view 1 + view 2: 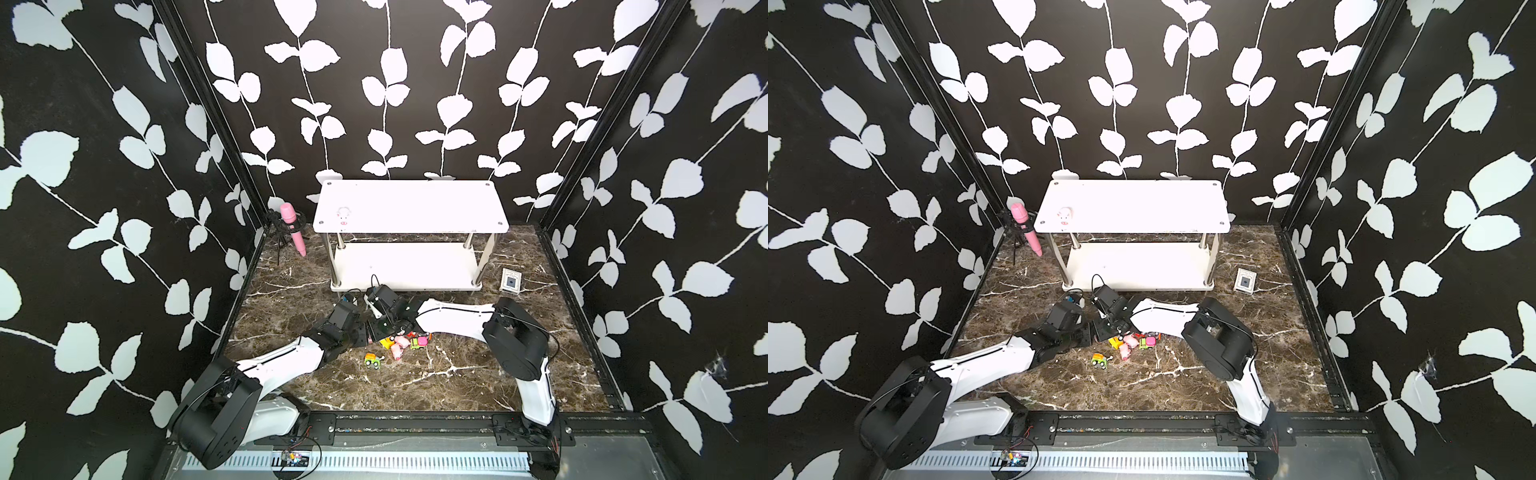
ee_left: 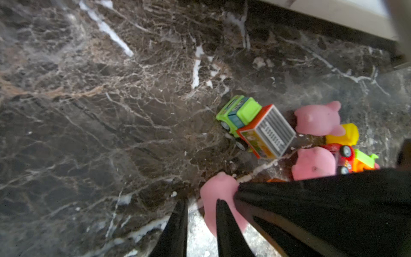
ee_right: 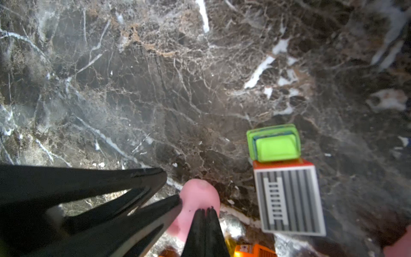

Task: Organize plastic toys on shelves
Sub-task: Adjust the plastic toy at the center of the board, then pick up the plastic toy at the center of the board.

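Left wrist view: left gripper [image 2: 200, 203] jaws parted beside a pig [image 2: 219, 189]; right gripper [image 2: 242, 192] clenched at its side

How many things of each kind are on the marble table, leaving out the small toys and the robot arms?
Shelf rack: 1
Pink microphone: 1
Black tripod stand: 1
Card box: 1
Total: 4

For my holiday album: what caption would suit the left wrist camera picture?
Left end effector beside a pink pig, a green toy truck close by on the dark marble table.
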`<state>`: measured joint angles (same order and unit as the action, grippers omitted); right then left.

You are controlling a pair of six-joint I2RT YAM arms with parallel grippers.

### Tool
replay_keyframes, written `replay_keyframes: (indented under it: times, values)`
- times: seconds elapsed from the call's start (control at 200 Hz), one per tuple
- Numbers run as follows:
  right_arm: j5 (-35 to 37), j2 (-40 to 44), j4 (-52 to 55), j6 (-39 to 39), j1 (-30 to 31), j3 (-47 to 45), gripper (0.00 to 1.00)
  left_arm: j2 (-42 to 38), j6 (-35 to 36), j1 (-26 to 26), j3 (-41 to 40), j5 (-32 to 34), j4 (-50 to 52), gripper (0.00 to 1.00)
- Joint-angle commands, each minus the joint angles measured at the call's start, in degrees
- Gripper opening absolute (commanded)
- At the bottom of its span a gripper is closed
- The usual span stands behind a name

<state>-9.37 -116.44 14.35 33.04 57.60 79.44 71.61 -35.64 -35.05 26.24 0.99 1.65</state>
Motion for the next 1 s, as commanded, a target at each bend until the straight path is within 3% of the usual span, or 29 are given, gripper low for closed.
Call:
replay_keyframes:
  times: [0.0, 0.415, 0.825, 0.995]
  values:
    - [0.14, -1.14, -0.79, 0.34, 0.84, 0.35, 0.03, 0.45, -0.45, -0.11, -0.05, -1.87, -3.57, 0.23]
    - [-0.28, -0.44, -1.67, 0.93, 0.85, -0.24, 0.04, -4.57, -1.32, -0.11, -1.54, -1.74, -1.63, 0.25]
    - [1.30, 7.03, -3.80, 2.31, -0.18, -5.25, 0.23, -5.90, -1.45, -0.11, -1.88, -2.21, -0.19, 0.26]
    - [2.71, 10.18, -3.61, 2.67, -1.46, -8.54, 0.25, -5.26, -1.50, -0.13, -1.68, -2.40, -0.32, 0.26]
